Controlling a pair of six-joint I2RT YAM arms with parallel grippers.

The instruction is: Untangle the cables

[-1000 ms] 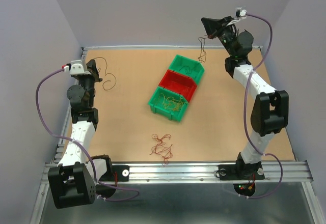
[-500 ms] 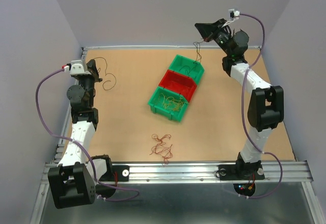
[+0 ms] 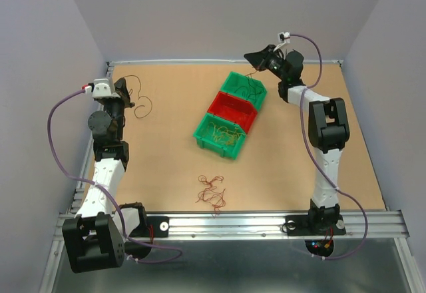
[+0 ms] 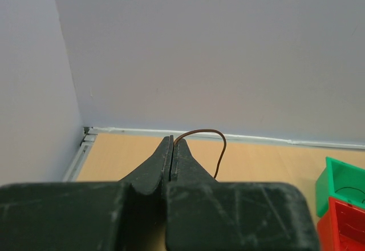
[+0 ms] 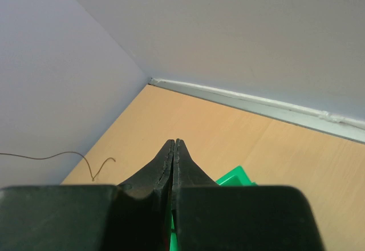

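While the left gripper stands over the far left of the table, its jaws pressed together on a brown cable that arcs out of the tips and drops to a loose loop on the board, the right gripper hangs above the far green bin. Its jaws are closed as well. The wrist view shows no wire at the tips, but from above a dark strand runs from them down into that bin, so I take it to be pinched there. Next in the row sit a red bin and a near green bin with a yellow-orange clump inside. A red-brown clump lies alone on the board, toward the arms and well apart from the bins.

To my eye the step in hand is sorting: one strand has been freed and is being delivered to its bin. The next move, I'd judge, calls for the right arm to sink until the strand gathers inside the walls, and only then let go. Thin as it is, it could cling to the gripper or drape over the rim. The brown cable and the red-brown clump are not yet binned.
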